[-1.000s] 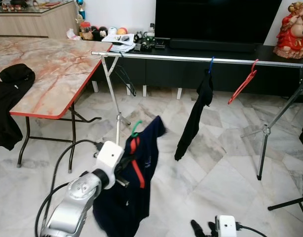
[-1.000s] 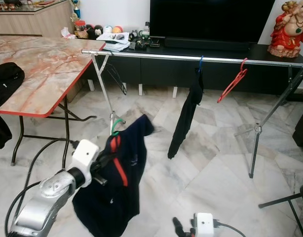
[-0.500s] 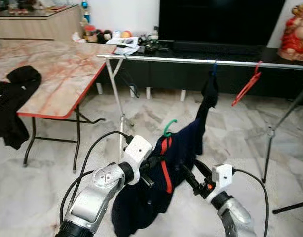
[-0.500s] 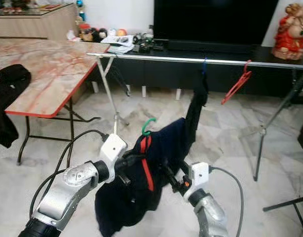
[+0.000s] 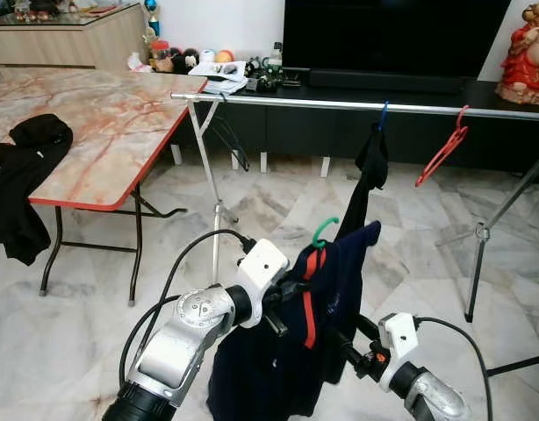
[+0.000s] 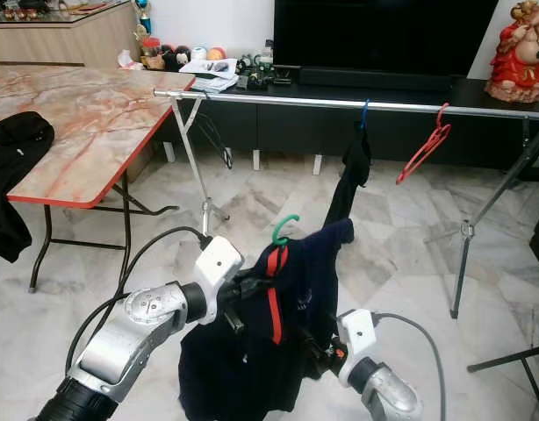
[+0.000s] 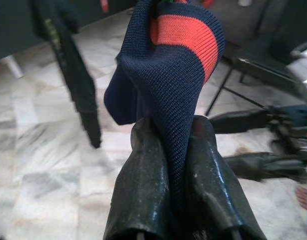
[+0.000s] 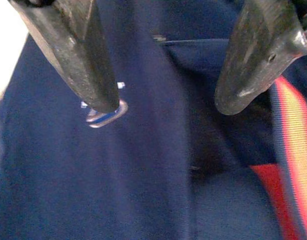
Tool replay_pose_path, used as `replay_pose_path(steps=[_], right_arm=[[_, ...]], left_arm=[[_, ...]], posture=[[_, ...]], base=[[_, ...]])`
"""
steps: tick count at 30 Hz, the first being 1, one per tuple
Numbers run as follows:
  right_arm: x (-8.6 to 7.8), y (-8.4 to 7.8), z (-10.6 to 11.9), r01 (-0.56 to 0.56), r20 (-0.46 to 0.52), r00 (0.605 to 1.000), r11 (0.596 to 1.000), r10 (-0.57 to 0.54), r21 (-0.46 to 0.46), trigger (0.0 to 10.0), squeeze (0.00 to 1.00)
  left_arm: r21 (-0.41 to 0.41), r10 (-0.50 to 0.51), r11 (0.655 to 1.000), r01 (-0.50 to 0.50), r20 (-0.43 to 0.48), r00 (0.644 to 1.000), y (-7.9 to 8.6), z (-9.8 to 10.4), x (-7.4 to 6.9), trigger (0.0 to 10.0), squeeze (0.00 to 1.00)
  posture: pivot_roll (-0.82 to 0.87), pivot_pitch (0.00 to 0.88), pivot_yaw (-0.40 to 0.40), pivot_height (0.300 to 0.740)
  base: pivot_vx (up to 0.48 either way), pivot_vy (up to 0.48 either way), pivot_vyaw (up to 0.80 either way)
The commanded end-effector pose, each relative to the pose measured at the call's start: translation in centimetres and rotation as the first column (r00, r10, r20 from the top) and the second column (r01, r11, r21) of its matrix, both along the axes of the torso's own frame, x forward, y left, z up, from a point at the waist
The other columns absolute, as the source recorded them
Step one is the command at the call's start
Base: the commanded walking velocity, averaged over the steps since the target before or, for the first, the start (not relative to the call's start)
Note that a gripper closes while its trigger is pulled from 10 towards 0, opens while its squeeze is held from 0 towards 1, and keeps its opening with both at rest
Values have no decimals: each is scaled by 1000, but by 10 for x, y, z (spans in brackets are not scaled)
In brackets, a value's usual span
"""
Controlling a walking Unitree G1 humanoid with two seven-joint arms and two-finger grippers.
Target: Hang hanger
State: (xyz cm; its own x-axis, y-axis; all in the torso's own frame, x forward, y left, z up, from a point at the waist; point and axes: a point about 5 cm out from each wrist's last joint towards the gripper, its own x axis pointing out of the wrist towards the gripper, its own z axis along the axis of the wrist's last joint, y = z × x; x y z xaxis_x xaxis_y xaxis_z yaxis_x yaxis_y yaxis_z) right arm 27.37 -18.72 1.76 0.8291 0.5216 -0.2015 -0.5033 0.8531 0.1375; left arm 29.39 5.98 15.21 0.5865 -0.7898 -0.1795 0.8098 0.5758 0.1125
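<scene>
A navy shirt (image 5: 287, 360) with a red-orange collar band hangs on a green hanger (image 5: 325, 231) in front of me, low above the floor. My left gripper (image 5: 293, 292) is shut on the shirt's collar fabric (image 7: 168, 90) just below the hook; its fingers (image 7: 143, 165) pinch the cloth. My right gripper (image 8: 166, 100) is open, its two fingertips (image 8: 96, 70) spread close against the shirt's front, lower and to the right (image 5: 350, 349). Beyond runs the silver clothes rail (image 5: 340, 103), carrying a black garment (image 5: 370, 167) on a blue hook and an empty red hanger (image 5: 441, 147).
A marble-top table (image 5: 103, 114) with a red edge stands at left, with black clothing (image 5: 24, 175) draped over it. The rack's legs (image 5: 215, 206) (image 5: 480, 241) stand on the marble floor. A black TV unit (image 5: 401, 83) and a red statue (image 5: 524, 53) sit behind the rail.
My right arm has risen from the bottom edge and brought its open gripper against the shirt. The left gripper has carried the shirt rightward, and it hangs straighter.
</scene>
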Motion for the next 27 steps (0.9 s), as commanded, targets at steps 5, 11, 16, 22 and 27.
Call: replay_pose_path(steps=[5,11,16,22,27], right_arm=[[9,3,4,35,12,999,999,-35,-2,10000,0],[13,12,4,4,-15,1000,1000,-4,29,10000,0],[19,12,8,32,2,999,999,-32,-13,10000,0],[25,7,11,107,20,994,994,-106,-31,10000,0],[26,6,13,135,30,990,991,-135,-11,0,0]], left_arm=[[-19,-65,998,66,42,997,-5,15,-8,10000,0],[-31,-133,990,134,32,991,-16,16,-17,10000,0],[-37,-164,986,165,28,986,-22,17,-22,10000,0],[-36,-192,980,193,28,981,-23,20,-26,10000,0],[-12,-159,987,159,23,987,-17,16,-22,10000,0]], posture=[[54,28,3,740],[59,30,2,740],[61,28,3,740],[66,26,3,740],[64,26,4,740]], base=[[0,0,0],[0,0,0],[0,0,0],[0,0,0],[0,0,0]])
